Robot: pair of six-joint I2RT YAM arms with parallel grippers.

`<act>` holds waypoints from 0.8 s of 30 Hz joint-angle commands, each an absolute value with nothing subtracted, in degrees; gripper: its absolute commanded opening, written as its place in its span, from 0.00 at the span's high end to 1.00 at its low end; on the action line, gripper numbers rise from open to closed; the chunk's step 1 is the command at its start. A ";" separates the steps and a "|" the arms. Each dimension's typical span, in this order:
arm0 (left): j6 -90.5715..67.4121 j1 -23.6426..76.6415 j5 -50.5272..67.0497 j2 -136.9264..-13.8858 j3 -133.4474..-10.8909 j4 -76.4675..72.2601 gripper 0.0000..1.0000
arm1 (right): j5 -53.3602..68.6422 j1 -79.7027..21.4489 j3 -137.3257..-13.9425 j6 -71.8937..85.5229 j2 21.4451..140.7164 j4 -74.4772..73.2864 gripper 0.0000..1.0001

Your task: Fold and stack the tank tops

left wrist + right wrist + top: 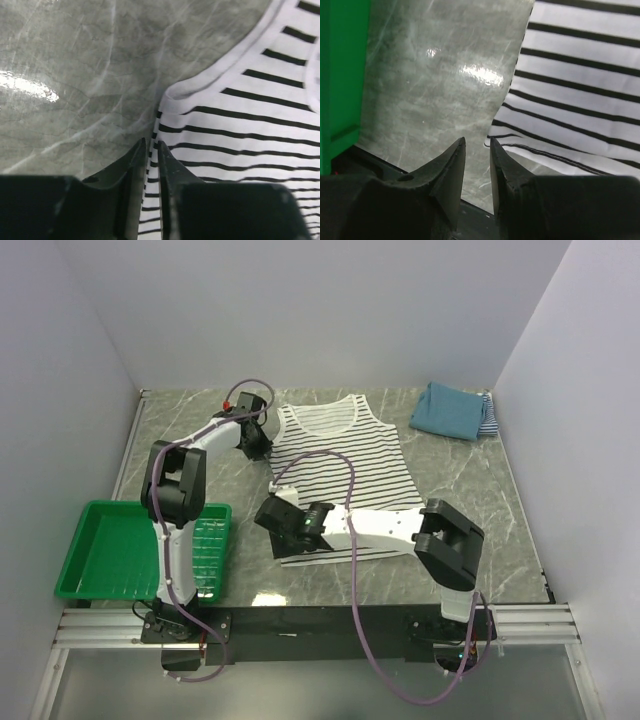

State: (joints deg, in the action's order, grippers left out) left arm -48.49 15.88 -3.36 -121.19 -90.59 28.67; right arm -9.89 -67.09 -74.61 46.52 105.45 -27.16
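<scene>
The broad black-and-white striped tank top (345, 465) lies spread flat in the middle of the table, neck towards the back. My left gripper (262, 446) is at its left side edge below the armhole. In the left wrist view the left gripper (150, 143) is nearly closed, with the striped side edge (150, 165) between the fingers. My right gripper (270, 513) is low at the shirt's near left corner. In the right wrist view the right gripper (477, 141) is slightly open over bare table, with the hem corner (495, 136) against its right finger. The teal-blue tank top (448, 408) lies folded at the back right on the fine navy-striped one (489, 416).
A green plastic basket (110, 550) stands at the near left beside the left arm's base, and its wall shows in the right wrist view (340, 75). The table's near edge (470, 205) runs a little to the near side of my right gripper. White walls enclose the marbled table (470, 490).
</scene>
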 commanded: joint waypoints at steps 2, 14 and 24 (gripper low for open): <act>-46.58 15.82 -5.01 -122.96 -92.55 29.71 0.83 | -12.92 -68.38 -76.73 47.46 106.17 -29.09 0.66; -46.76 14.85 -4.75 -124.98 -95.36 29.88 0.99 | -14.85 -70.84 -78.49 47.81 112.41 -31.38 0.62; -46.23 13.45 -4.13 -123.75 -96.50 29.27 0.99 | -12.40 -71.37 -71.55 47.55 105.83 -28.92 0.98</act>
State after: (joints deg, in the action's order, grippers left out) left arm -47.40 14.06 -3.90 -124.42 -94.00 29.43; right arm -12.36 -71.00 -73.52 47.27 110.17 -29.61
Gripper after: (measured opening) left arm 0.013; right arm 0.045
